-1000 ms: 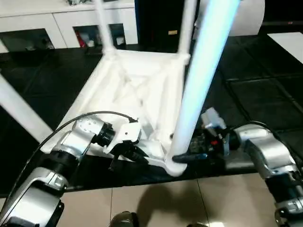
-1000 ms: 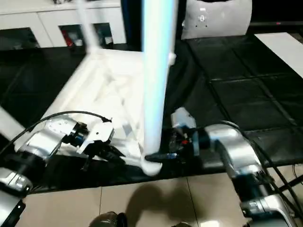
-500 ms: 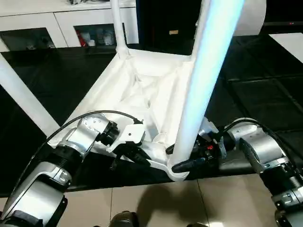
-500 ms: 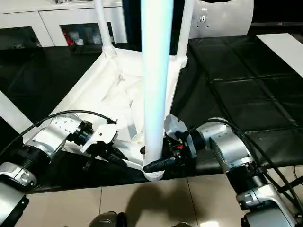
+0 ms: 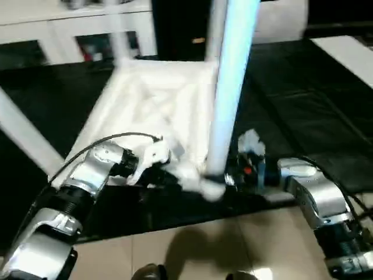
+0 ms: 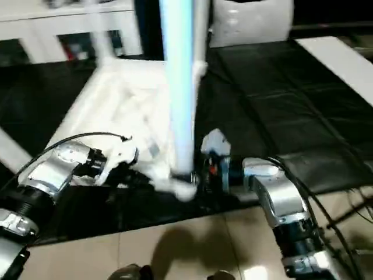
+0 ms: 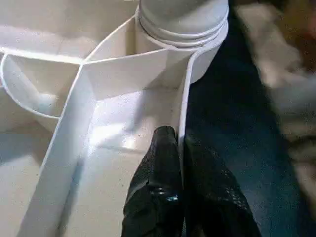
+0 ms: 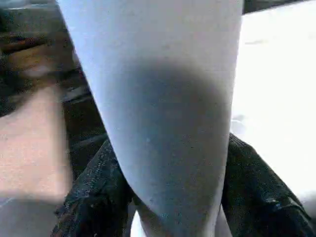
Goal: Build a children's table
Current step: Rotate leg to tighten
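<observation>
- Left eye view: the children's table (image 5: 157,105) lies upside down in the middle of the frame on a black-covered work table (image 5: 303,93); its legs rise out of the top edge, and the near leg (image 5: 230,87) stands in the corner socket (image 5: 211,185) at lower centre; the left gripper (image 5: 166,175) sits at the table's near rim, left of that socket; the right gripper (image 5: 224,178) is at the foot of the near leg, though blur hides its fingers here.
- Right eye view: the same layout; a white cabinet (image 6: 70,29) with glass doors runs along the upper left, and a grey-white panel (image 6: 250,23) sits at upper right.
- Left wrist view: the left gripper's two black fingers (image 7: 158,182) are pressed together on the thin raised rim (image 7: 183,123), one on each side of it; the socket with the leg's base stands at the top.
- Right wrist view: the near leg runs down the middle of the frame; the right gripper's fingers (image 8: 94,197) flank it on both sides, apparently touching it.
</observation>
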Robot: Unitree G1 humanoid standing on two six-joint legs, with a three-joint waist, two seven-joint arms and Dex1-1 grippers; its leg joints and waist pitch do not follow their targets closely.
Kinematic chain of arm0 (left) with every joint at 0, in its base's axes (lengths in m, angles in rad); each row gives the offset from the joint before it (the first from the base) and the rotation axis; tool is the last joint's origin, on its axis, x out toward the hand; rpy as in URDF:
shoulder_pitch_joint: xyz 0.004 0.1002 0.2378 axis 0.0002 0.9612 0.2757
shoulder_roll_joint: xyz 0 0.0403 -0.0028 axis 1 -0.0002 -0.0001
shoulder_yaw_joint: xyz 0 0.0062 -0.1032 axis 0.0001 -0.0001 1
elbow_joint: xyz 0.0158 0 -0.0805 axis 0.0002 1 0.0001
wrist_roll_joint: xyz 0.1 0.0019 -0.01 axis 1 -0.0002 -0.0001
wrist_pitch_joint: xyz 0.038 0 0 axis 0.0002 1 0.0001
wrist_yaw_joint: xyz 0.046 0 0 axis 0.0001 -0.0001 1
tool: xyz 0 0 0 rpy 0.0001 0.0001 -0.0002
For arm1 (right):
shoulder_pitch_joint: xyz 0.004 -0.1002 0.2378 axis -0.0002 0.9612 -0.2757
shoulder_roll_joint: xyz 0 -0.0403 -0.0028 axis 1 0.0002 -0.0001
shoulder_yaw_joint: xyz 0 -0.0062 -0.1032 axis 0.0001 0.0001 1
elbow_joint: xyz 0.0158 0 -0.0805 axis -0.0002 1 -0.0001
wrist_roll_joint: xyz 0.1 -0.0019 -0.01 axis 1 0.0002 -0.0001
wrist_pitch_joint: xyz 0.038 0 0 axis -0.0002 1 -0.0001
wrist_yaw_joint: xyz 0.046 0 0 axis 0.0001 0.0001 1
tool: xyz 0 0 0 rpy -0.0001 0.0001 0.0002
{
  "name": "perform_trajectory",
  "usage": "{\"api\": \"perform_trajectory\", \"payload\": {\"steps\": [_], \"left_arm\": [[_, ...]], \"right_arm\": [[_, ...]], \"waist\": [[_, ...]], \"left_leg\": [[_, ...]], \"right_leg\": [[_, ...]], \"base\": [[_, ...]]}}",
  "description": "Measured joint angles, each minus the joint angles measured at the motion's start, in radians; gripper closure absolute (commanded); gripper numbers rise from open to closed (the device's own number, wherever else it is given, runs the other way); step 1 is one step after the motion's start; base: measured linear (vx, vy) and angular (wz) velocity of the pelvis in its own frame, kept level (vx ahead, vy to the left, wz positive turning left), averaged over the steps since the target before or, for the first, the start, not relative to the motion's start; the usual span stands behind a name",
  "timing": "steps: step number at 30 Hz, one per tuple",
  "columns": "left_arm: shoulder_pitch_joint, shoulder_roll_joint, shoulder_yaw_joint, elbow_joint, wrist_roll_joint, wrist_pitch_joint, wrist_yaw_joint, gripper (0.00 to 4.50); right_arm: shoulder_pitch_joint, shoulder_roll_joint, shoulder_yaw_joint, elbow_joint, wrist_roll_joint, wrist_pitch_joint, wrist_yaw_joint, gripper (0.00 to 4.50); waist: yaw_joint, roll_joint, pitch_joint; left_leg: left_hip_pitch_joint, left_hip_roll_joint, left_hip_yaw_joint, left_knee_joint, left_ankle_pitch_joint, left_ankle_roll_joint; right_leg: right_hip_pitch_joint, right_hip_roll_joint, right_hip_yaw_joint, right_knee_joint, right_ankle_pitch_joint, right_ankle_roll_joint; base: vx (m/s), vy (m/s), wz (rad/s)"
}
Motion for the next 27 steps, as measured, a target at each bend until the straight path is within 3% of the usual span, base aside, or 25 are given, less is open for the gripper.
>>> {"api": "perform_trajectory", "payload": {"steps": [3, 13, 15, 17, 24, 27], "left_arm": [[0.004, -0.052, 0.019, -0.023, 0.020, 0.053, 0.096, 4.50], [-0.053, -0.257, 0.031, 0.013, 0.111, 0.141, 0.453, 4.50], [-0.060, -0.261, 0.026, 0.020, 0.115, 0.135, 0.457, 4.50], [-0.060, -0.258, 0.024, 0.022, 0.116, 0.124, 0.451, 4.50], [-0.058, -0.208, 0.013, 0.033, 0.117, 0.050, 0.395, 4.50], [-0.054, -0.175, 0.006, 0.049, 0.108, -0.024, 0.331, 4.50]], "right_arm": [[0.015, 0.060, -0.044, -0.028, -0.044, 0.027, -0.165, 2.45], [-0.036, 0.327, -0.143, 0.034, -0.219, -0.007, -0.802, 2.49], [-0.029, 0.346, -0.144, 0.035, -0.232, -0.029, -0.844, 2.49], [-0.022, 0.354, -0.144, 0.035, -0.236, -0.044, -0.854, 1.81], [0.032, 0.378, -0.141, 0.019, -0.211, -0.051, -0.847, 1.34], [0.097, 0.330, -0.130, -0.048, -0.173, -0.041, -0.772, 1.04]], "waist": [[-0.015, 0.000, 0.000], [-0.016, 0.001, -0.001], [-0.015, 0.001, -0.001], [-0.015, 0.001, -0.001], [-0.017, 0.001, -0.001], [-0.012, 0.001, -0.001]], "left_leg": [[0.001, 0.000, 0.000, -0.004, 0.000, -0.001], [0.001, -0.003, 0.000, -0.011, 0.001, -0.003], [0.001, -0.003, 0.000, -0.013, 0.001, -0.003], [0.001, -0.003, 0.000, -0.014, 0.001, -0.003], [0.000, -0.002, -0.001, -0.017, 0.002, -0.004], [0.000, -0.002, -0.001, -0.019, 0.002, -0.004]], "right_leg": [[0.000, 0.000, 0.000, -0.001, 0.000, 0.000], [0.000, 0.001, 0.002, -0.006, -0.001, 0.002], [0.000, 0.001, 0.001, -0.008, -0.001, 0.003], [0.000, 0.001, 0.001, -0.008, -0.001, 0.004], [-0.002, 0.001, 0.000, -0.009, 0.000, 0.014], [-0.002, 0.001, -0.001, -0.009, -0.002, 0.017]], "base": [[0.000, 0.000, 0.00], [0.000, 0.000, 0.00], [0.000, 0.000, 0.00], [0.000, 0.000, 0.00], [0.000, 0.000, 0.00], [0.000, 0.000, 0.00]]}}
